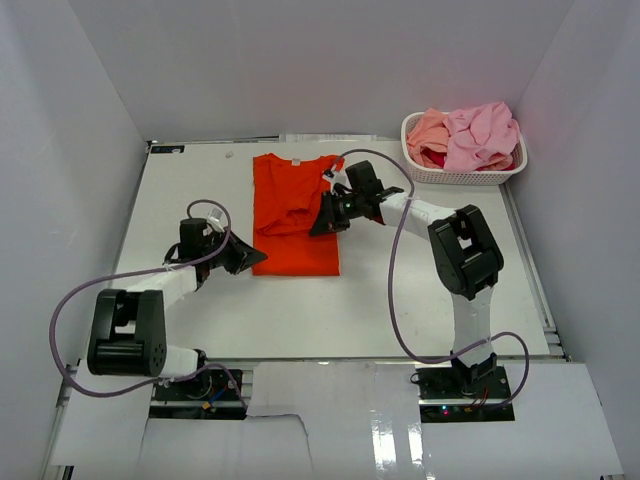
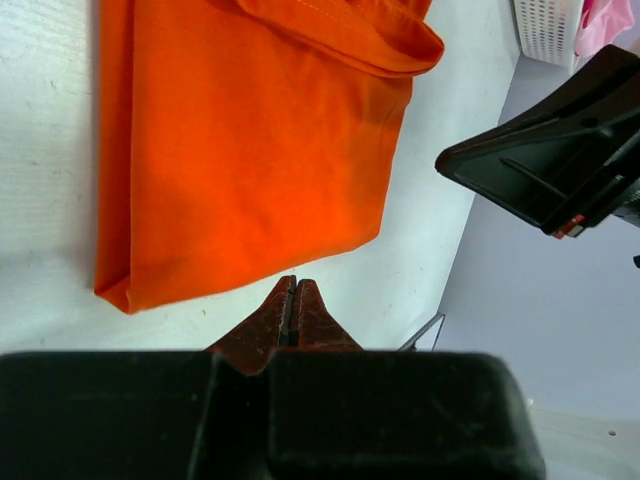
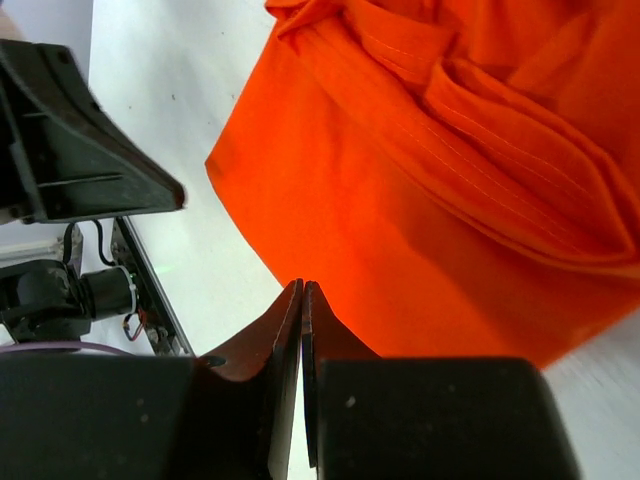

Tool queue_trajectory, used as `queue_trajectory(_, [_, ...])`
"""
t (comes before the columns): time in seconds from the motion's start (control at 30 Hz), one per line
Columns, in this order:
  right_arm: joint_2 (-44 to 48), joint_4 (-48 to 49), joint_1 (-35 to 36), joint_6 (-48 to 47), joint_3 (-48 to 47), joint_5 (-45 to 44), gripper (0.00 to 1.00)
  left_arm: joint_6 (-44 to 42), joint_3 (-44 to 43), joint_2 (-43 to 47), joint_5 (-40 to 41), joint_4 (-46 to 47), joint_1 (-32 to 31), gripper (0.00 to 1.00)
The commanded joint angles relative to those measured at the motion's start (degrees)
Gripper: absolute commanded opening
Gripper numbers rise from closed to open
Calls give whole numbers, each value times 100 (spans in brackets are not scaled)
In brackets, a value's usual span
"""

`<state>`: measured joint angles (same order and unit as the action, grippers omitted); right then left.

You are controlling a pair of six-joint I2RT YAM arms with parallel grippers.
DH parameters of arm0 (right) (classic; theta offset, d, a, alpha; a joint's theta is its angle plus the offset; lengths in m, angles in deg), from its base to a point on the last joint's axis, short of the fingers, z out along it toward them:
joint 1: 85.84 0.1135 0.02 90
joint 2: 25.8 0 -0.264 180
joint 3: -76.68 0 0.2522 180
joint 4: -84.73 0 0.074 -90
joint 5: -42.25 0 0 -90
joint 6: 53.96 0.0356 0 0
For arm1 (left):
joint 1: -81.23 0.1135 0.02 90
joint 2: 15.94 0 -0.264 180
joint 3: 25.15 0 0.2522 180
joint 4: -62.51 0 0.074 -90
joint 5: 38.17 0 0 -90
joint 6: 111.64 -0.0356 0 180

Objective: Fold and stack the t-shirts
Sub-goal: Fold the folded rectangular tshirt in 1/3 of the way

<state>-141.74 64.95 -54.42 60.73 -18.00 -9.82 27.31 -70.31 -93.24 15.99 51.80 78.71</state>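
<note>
A bright orange-red t-shirt [image 1: 295, 215] lies partly folded on the white table, with a sleeve folded over its upper part [image 3: 480, 110]. My left gripper [image 1: 262, 258] is shut at the shirt's lower left edge. In the left wrist view its tips [image 2: 293, 281] sit just short of the cloth [image 2: 250, 150], and no fabric shows between them. My right gripper [image 1: 315, 228] is shut over the shirt, well in from its right edge. Its tips [image 3: 303, 286] are above the cloth [image 3: 420, 230], again with no fabric visible between the fingers.
A white perforated basket [image 1: 465, 178] stands at the back right. It holds a light pink shirt [image 1: 480, 135], a salmon one [image 1: 428, 130] and a bit of dark red cloth [image 1: 435, 158]. White walls enclose the table on three sides. Cables loop beside both arms.
</note>
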Motion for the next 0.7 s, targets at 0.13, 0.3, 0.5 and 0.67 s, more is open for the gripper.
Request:
queue_trajectory(0.13, [-437, 13, 294, 54, -564, 92, 8, 36, 99, -927, -503, 1382, -116, 0])
queue_trajectory(0.3, [-693, -109, 417, 19, -880, 39, 8, -113, -77, -1331, -346, 1435, -248, 0])
queue_trajectory(0.5, [-1088, -311, 549, -25, -1249, -31, 8, -193, -349, -1753, -152, 1435, -476, 0])
queue_trajectory(0.67, [-1396, -680, 742, -192, -1820, -216, 8, -210, -385, -1877, 67, 1435, -653, 0])
